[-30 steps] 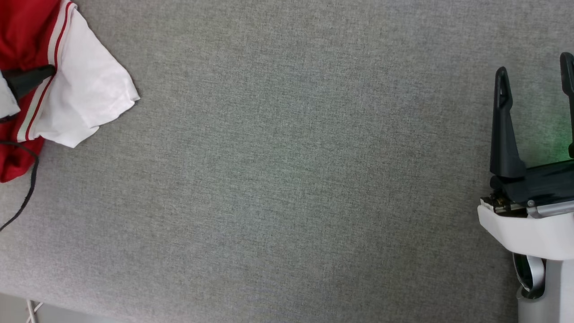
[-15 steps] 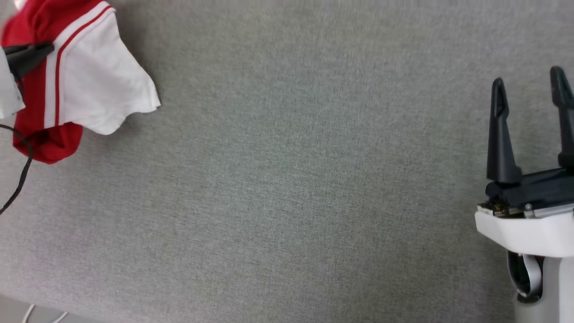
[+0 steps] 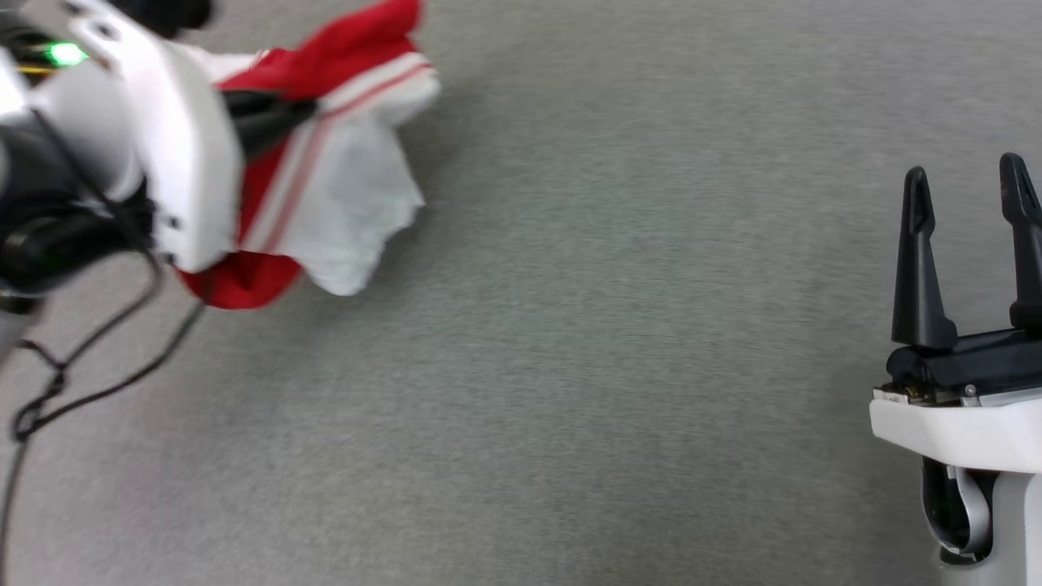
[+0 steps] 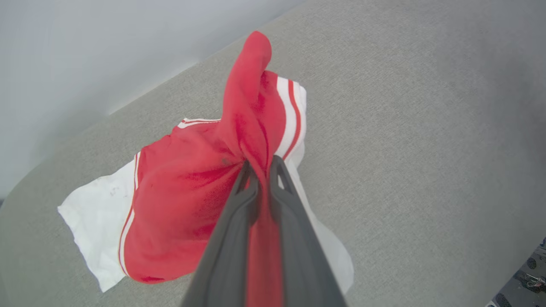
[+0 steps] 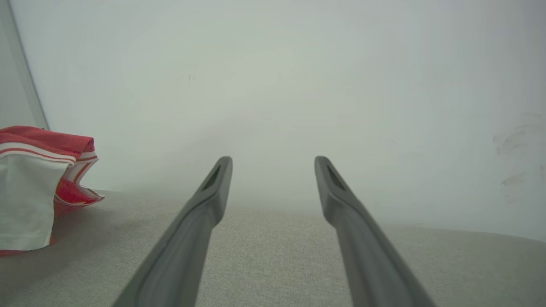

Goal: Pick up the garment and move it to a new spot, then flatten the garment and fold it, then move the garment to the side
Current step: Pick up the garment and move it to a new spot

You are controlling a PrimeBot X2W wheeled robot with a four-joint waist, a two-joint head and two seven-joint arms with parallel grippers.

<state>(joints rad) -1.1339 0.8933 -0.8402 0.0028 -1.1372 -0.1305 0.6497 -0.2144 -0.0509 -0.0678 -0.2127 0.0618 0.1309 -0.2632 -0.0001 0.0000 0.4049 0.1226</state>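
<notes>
Garment [image 3: 342, 187] swung rightward since before, clenched in left claw [image 4: 262, 162], right claw [image 3: 964, 168] released, well apart.

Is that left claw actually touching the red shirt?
Touching. The left wrist view shows the left claw pinched shut on a bunched fold of the red jersey T-shirt.

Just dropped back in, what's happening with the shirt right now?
The left gripper is shut on a bunch of the red jersey-style T-shirt with white striped-trim sleeves, which hangs crumpled from the pinch over the grey fabric-covered surface. It is not flattened or folded yet. Whether its lower edge touches the surface is unclear. The right gripper sits open off to the right, holding nothing.
</notes>
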